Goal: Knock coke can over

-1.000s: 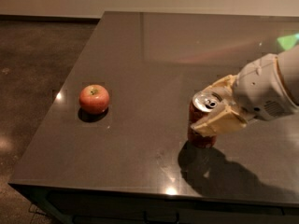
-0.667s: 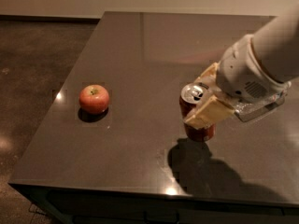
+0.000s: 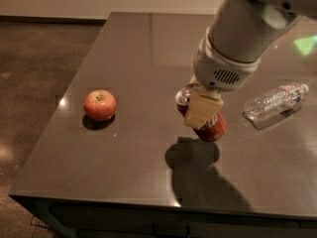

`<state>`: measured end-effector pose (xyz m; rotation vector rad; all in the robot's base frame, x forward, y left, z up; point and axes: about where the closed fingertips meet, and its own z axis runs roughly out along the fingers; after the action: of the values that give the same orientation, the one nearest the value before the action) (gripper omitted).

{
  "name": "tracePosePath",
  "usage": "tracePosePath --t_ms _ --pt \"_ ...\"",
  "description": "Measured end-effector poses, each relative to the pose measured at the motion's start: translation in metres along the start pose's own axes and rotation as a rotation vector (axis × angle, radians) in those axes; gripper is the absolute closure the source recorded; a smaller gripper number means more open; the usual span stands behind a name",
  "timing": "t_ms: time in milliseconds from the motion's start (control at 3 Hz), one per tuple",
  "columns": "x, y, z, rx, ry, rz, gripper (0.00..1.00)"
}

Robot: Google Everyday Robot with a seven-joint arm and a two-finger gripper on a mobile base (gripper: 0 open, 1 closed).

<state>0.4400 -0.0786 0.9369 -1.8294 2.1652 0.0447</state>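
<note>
The coke can is red with a silver top. It is tilted hard, with its top pointing up and to the left, above its own shadow on the dark table. My gripper comes down from the upper right and is shut on the can. One cream finger lies across the can's front. The other finger is hidden behind the can.
A red-orange apple sits on the left part of the table. A clear plastic bottle lies on its side to the right of the can. The table's front edge and left edge are near.
My arm has swung to the left, carrying the can with it. The can has gone from upright to strongly tilted. The bottle behind the arm has come into view.
</note>
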Motion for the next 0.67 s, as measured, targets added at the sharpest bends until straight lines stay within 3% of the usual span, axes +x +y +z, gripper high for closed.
tracePosePath --t_ms 333,667 --pt "0.002 -0.015 0.014 -0.006 0.122 -0.040 1.00" --pt "0.005 -0.029 0.026 -0.006 0.211 -0.070 0.87"
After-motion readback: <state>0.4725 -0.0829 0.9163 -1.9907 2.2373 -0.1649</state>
